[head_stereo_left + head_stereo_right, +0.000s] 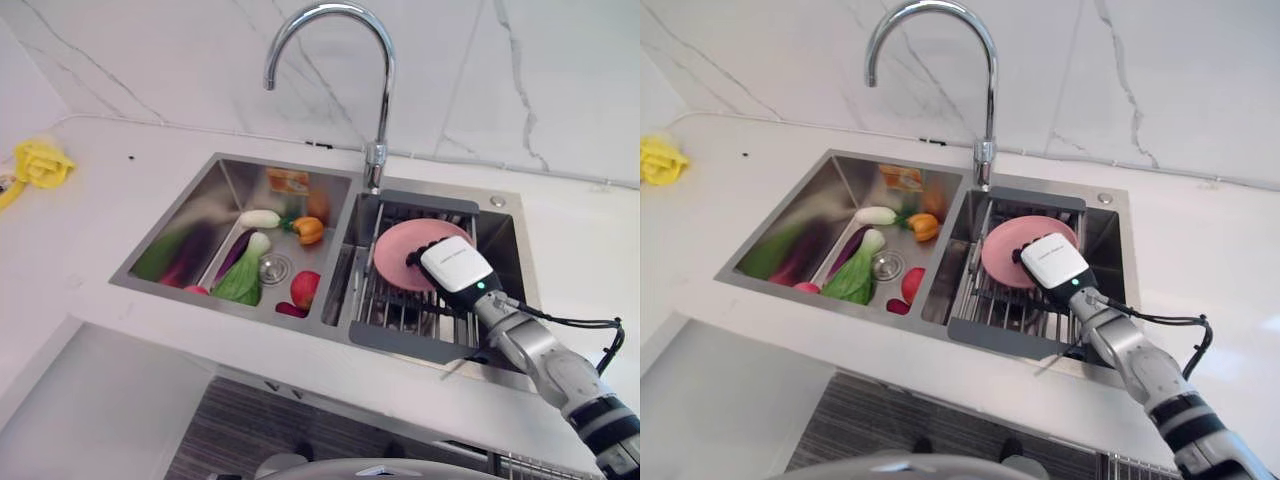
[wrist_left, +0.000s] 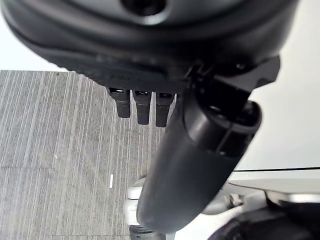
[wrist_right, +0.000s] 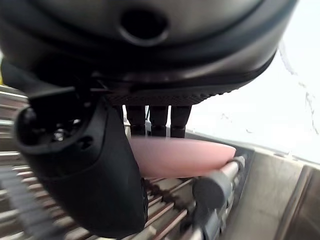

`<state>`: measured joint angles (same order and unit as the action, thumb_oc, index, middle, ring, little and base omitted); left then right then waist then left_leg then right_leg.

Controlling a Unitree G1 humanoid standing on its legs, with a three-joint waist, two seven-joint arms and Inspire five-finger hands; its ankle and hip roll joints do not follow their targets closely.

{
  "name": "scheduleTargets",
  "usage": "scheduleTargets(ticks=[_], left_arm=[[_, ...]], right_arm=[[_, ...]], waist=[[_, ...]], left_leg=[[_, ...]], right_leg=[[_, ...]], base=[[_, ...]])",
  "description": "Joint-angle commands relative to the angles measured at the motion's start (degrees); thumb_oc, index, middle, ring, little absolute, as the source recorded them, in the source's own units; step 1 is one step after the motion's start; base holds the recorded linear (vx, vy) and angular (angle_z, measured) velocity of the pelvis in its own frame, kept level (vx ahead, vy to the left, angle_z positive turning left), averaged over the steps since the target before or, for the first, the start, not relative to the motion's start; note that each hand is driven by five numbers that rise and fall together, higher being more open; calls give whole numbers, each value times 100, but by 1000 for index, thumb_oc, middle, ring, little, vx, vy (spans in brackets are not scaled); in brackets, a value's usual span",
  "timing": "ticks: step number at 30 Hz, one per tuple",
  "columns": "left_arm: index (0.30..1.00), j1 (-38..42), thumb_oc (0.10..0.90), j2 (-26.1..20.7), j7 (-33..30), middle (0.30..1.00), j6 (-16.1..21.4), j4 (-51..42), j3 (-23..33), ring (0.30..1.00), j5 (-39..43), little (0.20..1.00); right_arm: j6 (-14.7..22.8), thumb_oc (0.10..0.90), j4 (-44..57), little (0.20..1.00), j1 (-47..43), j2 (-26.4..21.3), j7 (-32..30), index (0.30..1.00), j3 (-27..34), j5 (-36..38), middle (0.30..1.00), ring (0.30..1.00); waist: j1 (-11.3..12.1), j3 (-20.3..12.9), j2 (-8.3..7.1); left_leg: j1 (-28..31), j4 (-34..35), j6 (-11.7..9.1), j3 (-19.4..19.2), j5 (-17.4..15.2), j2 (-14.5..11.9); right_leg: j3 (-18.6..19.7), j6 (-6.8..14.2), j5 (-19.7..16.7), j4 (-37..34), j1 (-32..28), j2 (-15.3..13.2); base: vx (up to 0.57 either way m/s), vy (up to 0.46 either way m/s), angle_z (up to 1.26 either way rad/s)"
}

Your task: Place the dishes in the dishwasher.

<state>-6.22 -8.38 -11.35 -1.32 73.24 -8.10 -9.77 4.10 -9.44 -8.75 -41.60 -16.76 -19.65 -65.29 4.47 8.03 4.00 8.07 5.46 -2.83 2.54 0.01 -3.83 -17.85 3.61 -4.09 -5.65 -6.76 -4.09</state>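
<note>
A pink plate (image 1: 398,256) stands tilted in the dark dish rack (image 1: 400,312) inside the right basin of the sink. My right hand (image 1: 455,265) reaches in from the lower right and sits on the plate's near right edge. In the right wrist view the plate's rim (image 3: 185,157) lies between the fingers (image 3: 157,120) and the thumb (image 3: 85,165), which are closing on it. My left hand (image 2: 195,165) hangs over a grey striped floor with relaxed fingers and holds nothing.
The left basin (image 1: 200,200) holds vegetables: a bok choy (image 1: 243,275), an orange pepper (image 1: 308,230), a red fruit (image 1: 305,288) and a white radish (image 1: 260,218). A tall curved tap (image 1: 378,70) rises behind the sink. A yellow cloth (image 1: 40,162) lies on the counter at far left.
</note>
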Motion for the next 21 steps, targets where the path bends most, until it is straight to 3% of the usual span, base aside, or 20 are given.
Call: scheduleTargets(ticks=[1,11,21], left_arm=[[900,222,800,-103,-241,900,69,279,-67,900,-138,900],[900,212,800,-59,-334,900,78,258,-152,900,-165,900],[900,135,800,-46,-320,900,84,199,-26,900,-230,900]], right_arm=[[-411,400,361,300,-533,-178,-537,300,-53,-202,300,300],[-455,400,697,300,-512,-223,-875,300,169,17,300,300],[-169,400,2050,300,120,-629,-939,300,1313,612,300,300]], waist=[[236,-157,-408],[223,-180,-354],[122,-175,-306]], left_leg=[[-244,-46,-303,161,-93,-236],[-234,-46,-315,187,-87,-226],[-273,-46,-353,194,-55,-241]], right_leg=[[383,507,552,65,-334,-537],[323,496,591,65,-381,-545],[292,490,601,65,-353,-525]], base=[[2,-14,9],[0,0,0],[1,-10,5]])
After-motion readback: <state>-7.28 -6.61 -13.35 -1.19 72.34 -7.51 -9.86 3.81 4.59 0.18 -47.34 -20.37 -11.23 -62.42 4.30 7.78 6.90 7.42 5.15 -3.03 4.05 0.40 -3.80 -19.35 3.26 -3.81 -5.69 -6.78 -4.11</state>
